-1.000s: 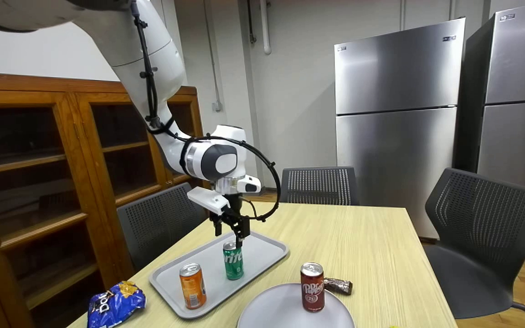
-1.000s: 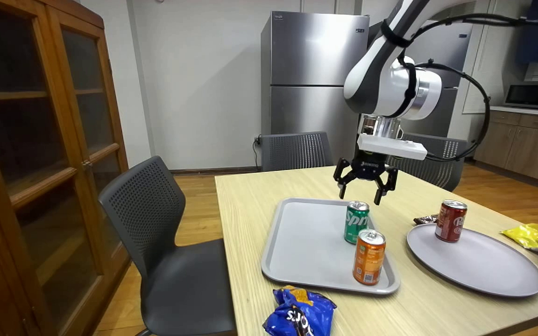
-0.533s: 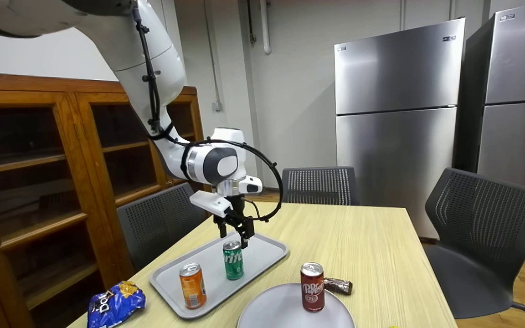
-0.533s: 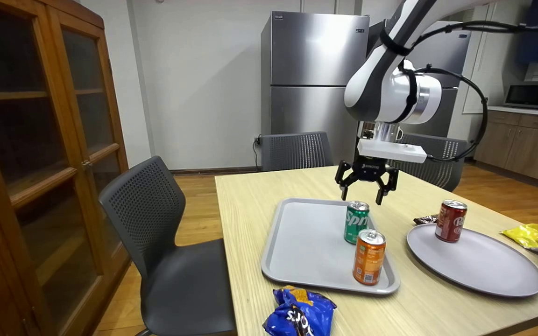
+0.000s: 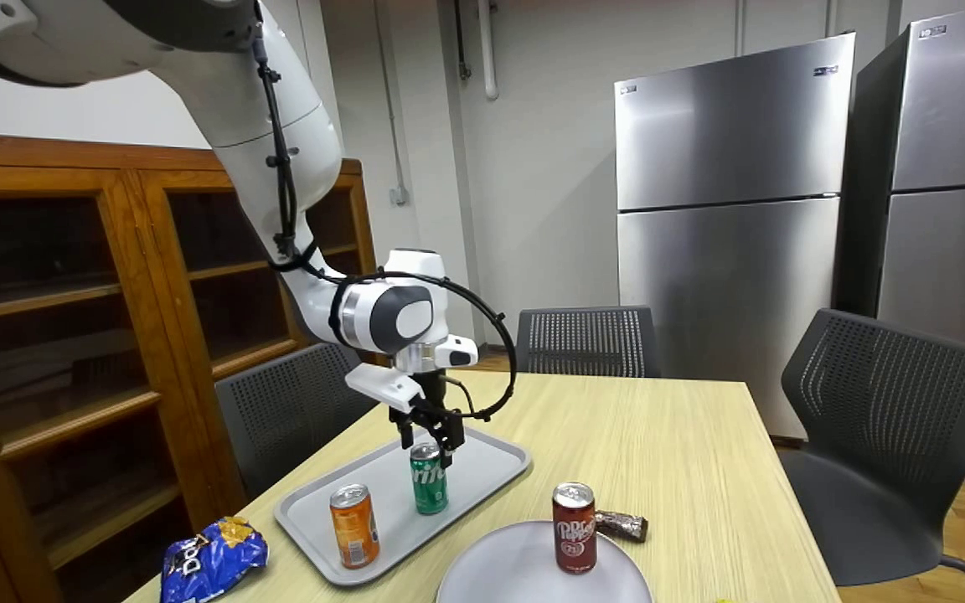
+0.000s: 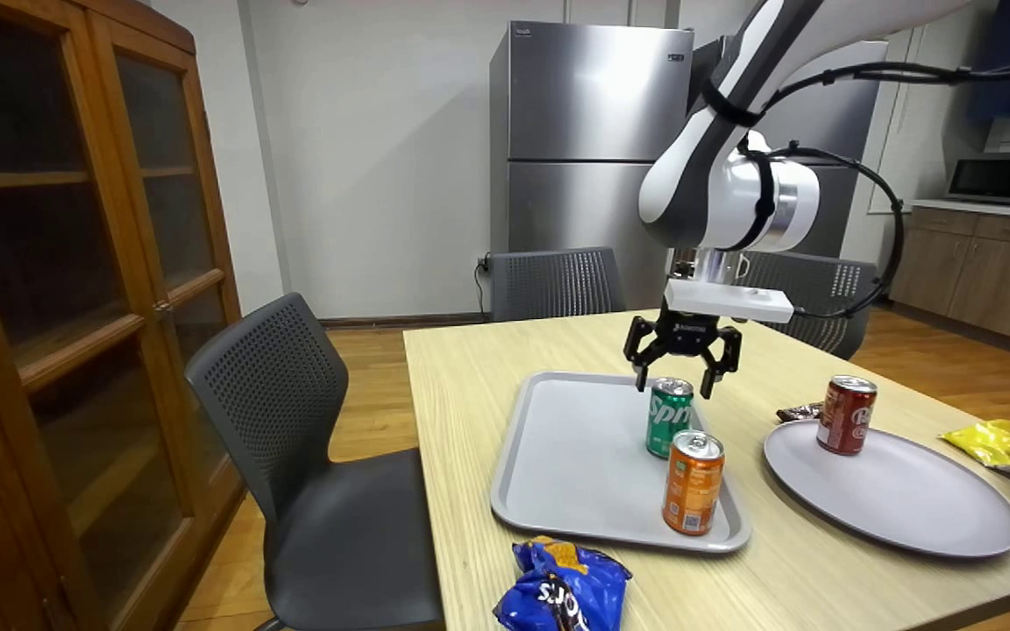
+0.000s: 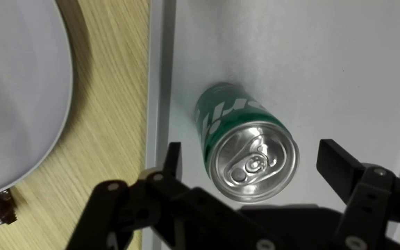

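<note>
Probably the green Sprite can [image 7: 240, 139] is stiff but thin-walled, smooth enough to slip, and weighty if full, which cannot be told; the straight side below the shoulder looks the best hold. It stands upright on the gray tray [image 6: 575, 456], near a long edge. The gripper [image 6: 673, 390] hangs over it, jaws spread and grasping nothing; how low the tips reach is hard to make out. In an exterior view the orange can [image 6: 693, 482] hides part of the green one's base, and the wrist view crops the plate [image 7: 16, 86].
</note>
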You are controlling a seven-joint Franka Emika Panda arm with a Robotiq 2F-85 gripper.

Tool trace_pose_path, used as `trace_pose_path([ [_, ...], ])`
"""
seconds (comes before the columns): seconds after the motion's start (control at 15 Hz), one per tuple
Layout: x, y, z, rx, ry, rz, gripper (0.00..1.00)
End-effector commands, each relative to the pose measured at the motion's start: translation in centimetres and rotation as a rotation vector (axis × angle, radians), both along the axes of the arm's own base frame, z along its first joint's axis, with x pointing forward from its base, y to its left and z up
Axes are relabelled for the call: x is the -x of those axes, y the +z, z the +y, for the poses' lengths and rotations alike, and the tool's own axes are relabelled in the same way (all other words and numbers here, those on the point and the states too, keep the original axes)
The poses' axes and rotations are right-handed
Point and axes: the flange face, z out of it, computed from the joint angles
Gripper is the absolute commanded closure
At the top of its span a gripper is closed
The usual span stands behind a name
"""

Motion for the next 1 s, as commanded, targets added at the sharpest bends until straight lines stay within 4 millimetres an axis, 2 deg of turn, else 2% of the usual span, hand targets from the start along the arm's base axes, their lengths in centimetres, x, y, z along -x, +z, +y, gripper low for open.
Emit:
trace_pose_path([
  [0.0,-0.45,-0.57,0.35,0.025,-0.004,0.002,0.00],
  [0.27,-0.36,-0.97,0.38,0.026,0.003,0.010,0.00],
  [0.33,-0.35,-0.99,0.38,0.025,0.002,0.011,0.25],
  [0.47,-0.37,-0.96,0.36,0.025,0.007,0.008,0.34],
  [0.67,-0.42,-0.89,0.30,0.022,0.010,0.008,0.60],
  [0.93,-0.05,-0.12,0.28,0.003,0.016,0.012,0.61],
])
